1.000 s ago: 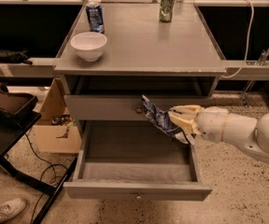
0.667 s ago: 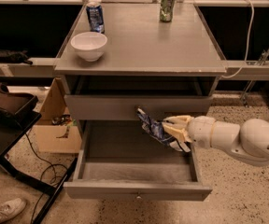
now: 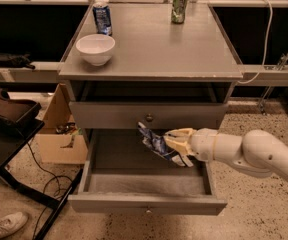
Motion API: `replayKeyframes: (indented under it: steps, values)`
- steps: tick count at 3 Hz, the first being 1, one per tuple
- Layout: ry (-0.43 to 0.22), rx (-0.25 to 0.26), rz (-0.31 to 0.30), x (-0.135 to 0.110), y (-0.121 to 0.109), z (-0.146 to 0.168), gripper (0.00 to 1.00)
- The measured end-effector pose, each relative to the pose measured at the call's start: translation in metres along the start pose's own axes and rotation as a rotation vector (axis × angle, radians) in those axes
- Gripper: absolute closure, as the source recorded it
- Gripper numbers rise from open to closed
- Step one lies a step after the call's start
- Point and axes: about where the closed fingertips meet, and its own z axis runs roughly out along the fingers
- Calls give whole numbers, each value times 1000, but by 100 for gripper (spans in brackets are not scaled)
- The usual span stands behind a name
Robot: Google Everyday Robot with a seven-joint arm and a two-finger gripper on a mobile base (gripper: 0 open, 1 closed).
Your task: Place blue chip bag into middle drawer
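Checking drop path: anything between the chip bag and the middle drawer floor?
Nothing. The camera view shows bare floor in the middle drawer below the blue chip bag, which the tool grips above the open drawer.

Plastic gripper point(image 3: 178, 147) over matt drawer point(image 3: 134, 183), glossy foil bag point(image 3: 153, 142)

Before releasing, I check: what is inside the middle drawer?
Bare grey floor in the middle drawer; the gripper, holding the blue chip bag above it, hides the right part.
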Motion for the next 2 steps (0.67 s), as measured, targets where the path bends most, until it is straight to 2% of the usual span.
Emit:
replayKeyframes:
  steps: [2]
  values:
    - [-56, -108, 137, 87, 10, 115, 99]
